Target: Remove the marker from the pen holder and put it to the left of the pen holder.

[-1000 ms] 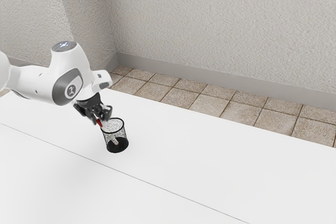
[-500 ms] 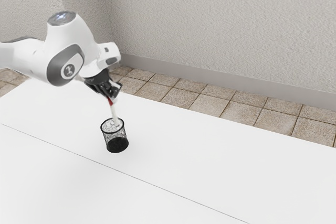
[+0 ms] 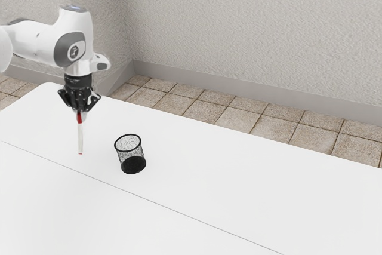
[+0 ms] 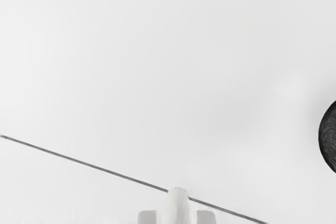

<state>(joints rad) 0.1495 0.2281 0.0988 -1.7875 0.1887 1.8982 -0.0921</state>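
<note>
While the white Franka arm comes in from the exterior view's left, its hand points down over the surface. Beneath the hand, the black pincer is closed around the marker, grasping it near its red upper part. The marker hangs nearly upright, its white body pointing down to a small red tip. It is out of the pen holder, near it on the exterior view's left side; whether the tip touches the surface, I cannot tell. In the wrist view, the marker's pale body lies at the lower edge, across the thin dark seam of the surface.

Next comes the pen holder, a round black wire-mesh cup with an open rim and a solid dark base. It stands upright on the surface, apart from both pincer and marker. The wrist view catches part of its curved edge.

Farther toward the exterior view's right, the white surface extends, the seam slanting across it. Beyond its far edge lie brownish floor tiles with dark joints, then a grey baseboard, and above that a rough-textured, pale wall that meets another section in a corner behind the arm.
</note>
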